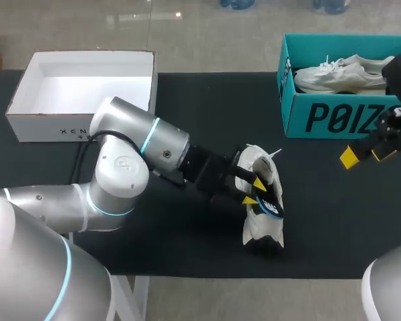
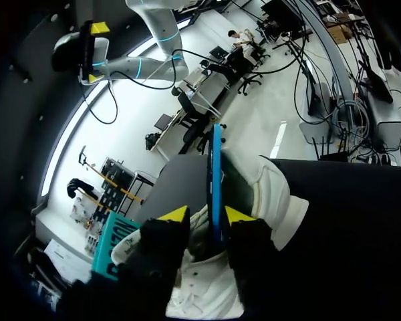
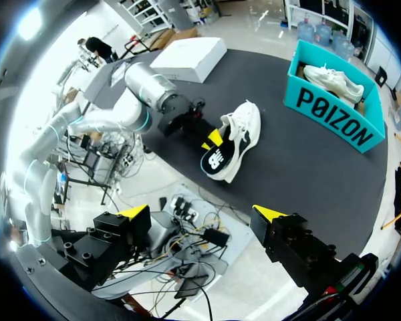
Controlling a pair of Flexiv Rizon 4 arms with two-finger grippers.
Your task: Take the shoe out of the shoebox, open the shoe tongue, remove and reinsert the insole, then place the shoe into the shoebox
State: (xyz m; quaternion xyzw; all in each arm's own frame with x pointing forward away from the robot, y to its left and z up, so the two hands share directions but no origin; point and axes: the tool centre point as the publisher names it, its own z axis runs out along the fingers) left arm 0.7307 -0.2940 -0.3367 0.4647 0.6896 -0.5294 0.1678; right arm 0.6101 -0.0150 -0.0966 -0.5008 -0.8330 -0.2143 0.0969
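Head view: fixed above and behind, looking down over the whole desk (image 1: 187, 247). Left wrist view: close in, looking along the left hand (image 2: 206, 215) at the insole (image 2: 216, 174), edge-on, and the shoe (image 2: 274, 194). Right wrist view: high, well back past the desk's edge, facing across it. All three share shoe and teal shoebox (image 1: 321, 117).

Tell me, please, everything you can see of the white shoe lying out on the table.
The shoe is a white trainer, soft-looking, with white laces loose at its far end and a dark patch at the end nearest the table's front edge. It lies on the black table, well clear of the teal shoebox. A dark, blue-edged insole with white print sticks out of its opening, where the left gripper meets it.
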